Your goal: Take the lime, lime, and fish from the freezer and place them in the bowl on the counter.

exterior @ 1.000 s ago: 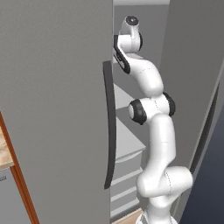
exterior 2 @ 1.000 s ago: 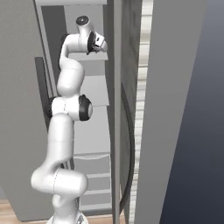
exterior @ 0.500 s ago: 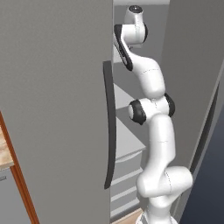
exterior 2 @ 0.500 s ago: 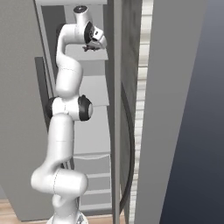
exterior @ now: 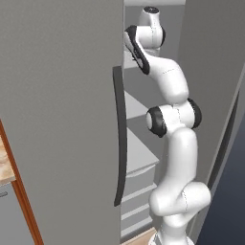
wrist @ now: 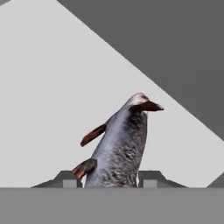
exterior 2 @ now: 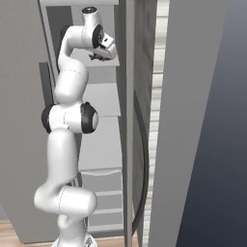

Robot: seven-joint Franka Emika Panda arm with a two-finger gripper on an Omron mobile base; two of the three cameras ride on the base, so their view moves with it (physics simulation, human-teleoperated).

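In the hand view the fish (wrist: 120, 148), grey and speckled with reddish-brown fins and a dark snout, stands up between my fingertips (wrist: 151, 178). My gripper (wrist: 107, 179) is shut on its lower body, over a pale grey freezer shelf (wrist: 52, 96). In the right base view the gripper (exterior 2: 100, 55) sits high inside the open freezer (exterior 2: 99, 99), near the top shelf. The arm reaches up past the grey freezer door (exterior: 57, 119) with its long dark handle (exterior: 119, 139). The limes and the bowl are out of view.
Grey shelves and drawers (exterior: 139, 158) stack below the hand inside the freezer. The second door (exterior 2: 193, 120) stands close on the right of the arm. A sliver of beige counter (exterior: 5, 165) and a brown cabinet edge (exterior: 21, 191) show at the far left.
The arm has stretched upward, and the hand has risen toward the top of the freezer compartment. The base and doors have not moved.
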